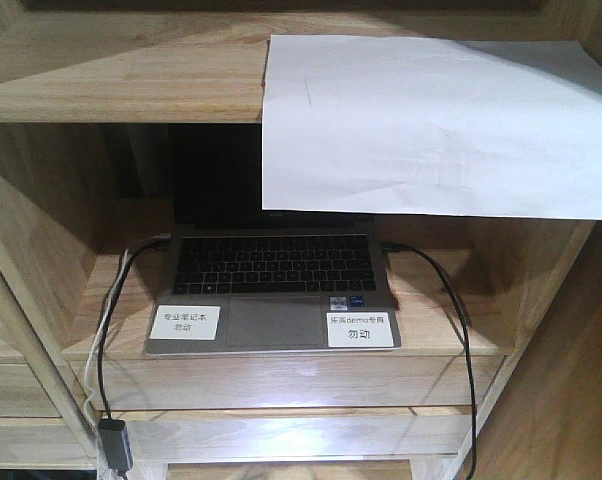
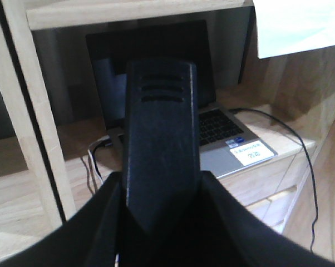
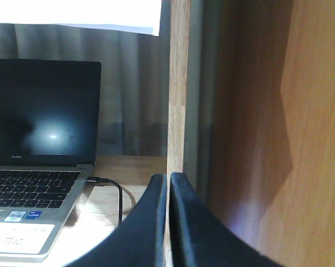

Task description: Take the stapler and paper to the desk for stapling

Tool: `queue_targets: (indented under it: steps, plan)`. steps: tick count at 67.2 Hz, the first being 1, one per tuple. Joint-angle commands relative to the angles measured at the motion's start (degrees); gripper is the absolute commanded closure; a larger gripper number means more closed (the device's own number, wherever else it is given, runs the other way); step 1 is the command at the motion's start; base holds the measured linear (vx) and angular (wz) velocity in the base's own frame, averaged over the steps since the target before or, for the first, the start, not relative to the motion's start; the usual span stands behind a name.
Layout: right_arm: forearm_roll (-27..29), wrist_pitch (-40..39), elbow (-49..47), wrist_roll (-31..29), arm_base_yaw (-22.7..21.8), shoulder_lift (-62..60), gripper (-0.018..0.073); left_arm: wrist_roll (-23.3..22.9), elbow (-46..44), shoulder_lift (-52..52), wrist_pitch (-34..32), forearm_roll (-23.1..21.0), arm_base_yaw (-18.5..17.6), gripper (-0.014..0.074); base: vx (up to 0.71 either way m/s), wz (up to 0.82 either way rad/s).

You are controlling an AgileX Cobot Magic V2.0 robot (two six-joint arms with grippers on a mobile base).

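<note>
The paper [image 1: 431, 120] is a large white sheet lying on the upper shelf with its front part hanging over the shelf edge; it also shows in the left wrist view [image 2: 298, 25] and the right wrist view [image 3: 73, 14]. In the left wrist view my left gripper [image 2: 162, 186] is shut on the black stapler [image 2: 162, 111], which sticks out forward between the jaws; its orange-red patch does not show. My right gripper [image 3: 168, 186] is shut and empty, in front of the shelf's right upright. Neither gripper shows in the front view. The desk is out of view.
An open laptop [image 1: 271, 290] with two white labels sits on the lower shelf of the light-wood shelving unit [image 1: 121, 80]. Cables run from both its sides [image 1: 461, 330]. A wooden upright [image 3: 178, 94] stands right before my right gripper, and another post [image 2: 37, 111] stands left of my left gripper.
</note>
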Motion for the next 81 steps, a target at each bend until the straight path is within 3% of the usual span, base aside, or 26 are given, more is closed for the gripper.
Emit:
queue_targets:
  steps: [1,81]
  plan:
    - [-0.1,-4.1,0.2,0.0,-0.2,-0.9,0.0568,-0.3,0.8,-2.3,-10.1,-0.2,-0.4,0.0603,0.0,0.0]
    - [-0.1,-4.1,0.1,0.0,-0.2,-0.8,0.0568,-0.3,1.7,-4.4,-10.0,-0.1,-0.4,0.0603,0.0,0.0]
